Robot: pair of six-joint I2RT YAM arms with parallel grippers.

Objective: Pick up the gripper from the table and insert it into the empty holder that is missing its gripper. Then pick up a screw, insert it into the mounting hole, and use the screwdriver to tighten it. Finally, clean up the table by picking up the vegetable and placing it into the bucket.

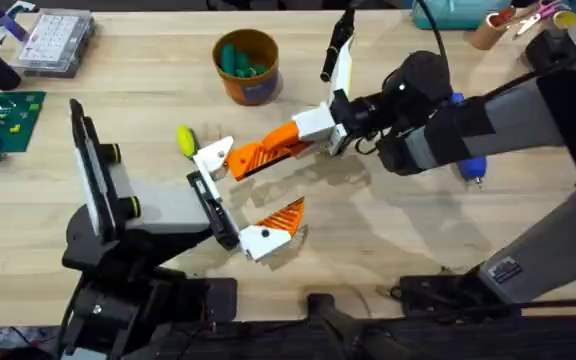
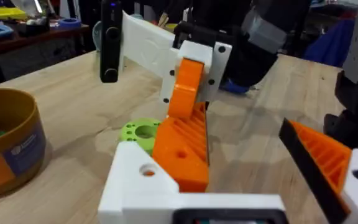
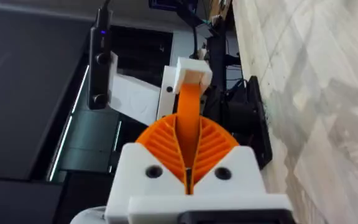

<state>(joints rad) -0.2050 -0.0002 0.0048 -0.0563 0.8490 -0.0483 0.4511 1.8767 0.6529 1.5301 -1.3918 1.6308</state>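
Your right gripper (image 1: 306, 140) is pinching the gripper (image 1: 263, 152) — a long, ribbed, tapered orange finger (its free end touching the white holder (image 1: 211, 155)). Your left gripper (image 1: 240, 195) stands spread, one side being that holder, the other a shorter orange finger (image 1: 284, 214). The yellow-green vegetable (image 1: 185, 140) lies just beyond the holder on the pale wooden table (image 1: 388, 240); the bucket's (image 2: 8, 140) blue label is unreadable.

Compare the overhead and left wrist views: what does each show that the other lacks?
Overhead alone: the green board at the left edge, and teal pieces inside the bucket. Left wrist more clearly: the hole in the holder where the gripper meets it. Both: the right gripper clamped on the orange gripper, the vegetable and the bucket.
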